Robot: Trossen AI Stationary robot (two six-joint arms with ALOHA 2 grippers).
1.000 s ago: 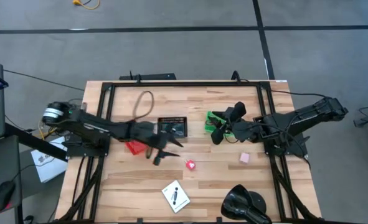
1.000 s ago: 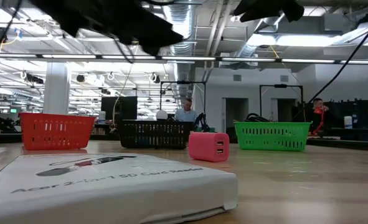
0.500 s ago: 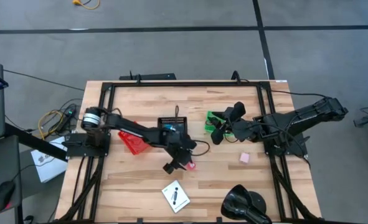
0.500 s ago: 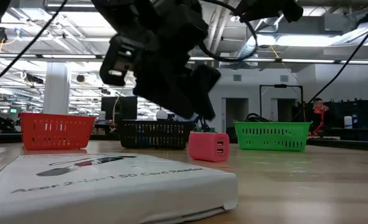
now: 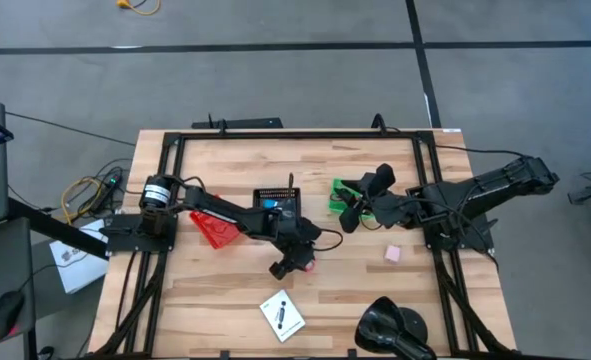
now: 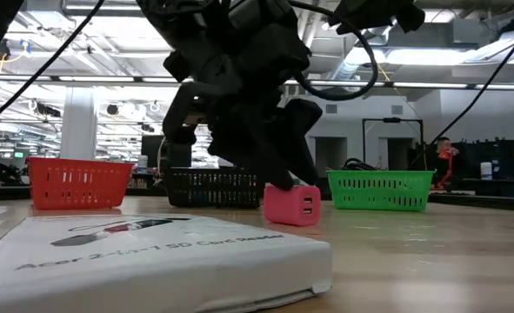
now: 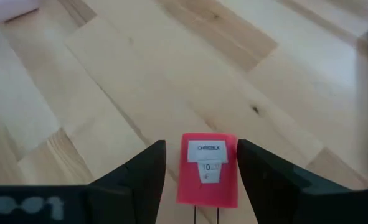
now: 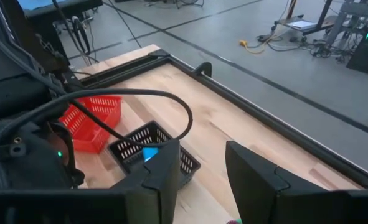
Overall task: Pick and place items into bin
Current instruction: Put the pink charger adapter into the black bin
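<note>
The pink-red block rests flat on the wood near the table's middle. My left gripper is open and has come down over the block, one finger on each side; I cannot tell whether either finger touches it. The pale pink cube sits to the right. The white card box lies near the front edge. A blue piece lies inside the black basket. My right gripper waits open above the green basket.
A red basket stands upright under my left arm. The glossy black lump sits at the near right edge. A black frame runs round the table. Bare wood lies between the block and the card box.
My left arm has swung from beside the red basket toward the table's right and near side and has come down over the pink-red block, so that its fingers now stand on either side of it. The block has stayed where it was.
</note>
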